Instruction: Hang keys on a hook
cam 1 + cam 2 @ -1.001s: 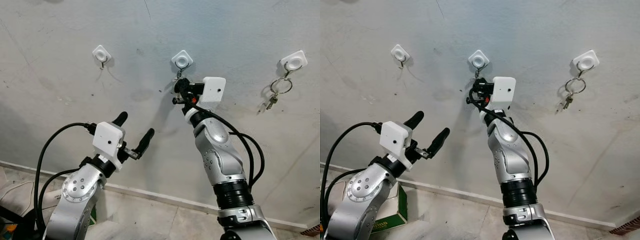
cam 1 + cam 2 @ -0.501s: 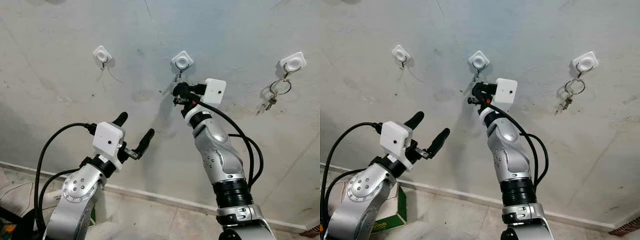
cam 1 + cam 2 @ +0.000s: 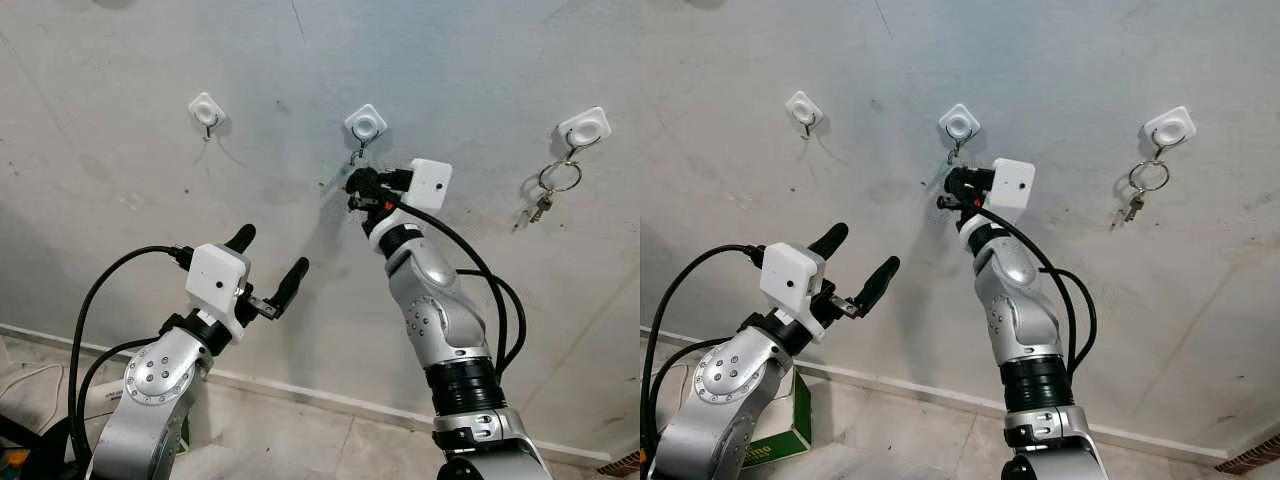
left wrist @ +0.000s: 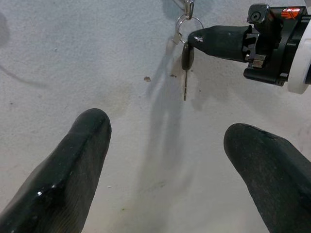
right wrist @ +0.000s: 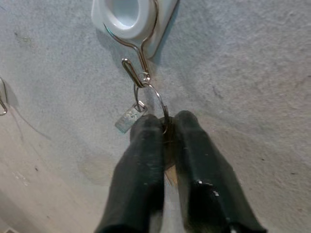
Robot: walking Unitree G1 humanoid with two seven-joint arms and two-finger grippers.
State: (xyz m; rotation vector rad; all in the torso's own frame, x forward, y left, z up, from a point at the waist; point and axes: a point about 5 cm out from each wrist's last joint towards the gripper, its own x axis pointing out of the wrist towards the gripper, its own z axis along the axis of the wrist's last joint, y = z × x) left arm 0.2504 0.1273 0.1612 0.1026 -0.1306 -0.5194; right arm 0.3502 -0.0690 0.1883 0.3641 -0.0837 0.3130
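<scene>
My right hand (image 5: 164, 127) pinches the keys (image 4: 186, 56), ring on the hook (image 5: 138, 73) (barely); releasing crooked could drop them.

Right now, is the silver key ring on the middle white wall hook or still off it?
On. The silver key ring loops through the middle white wall hook, key hanging below; the right gripper is pinching the ring's lower edge.
</scene>
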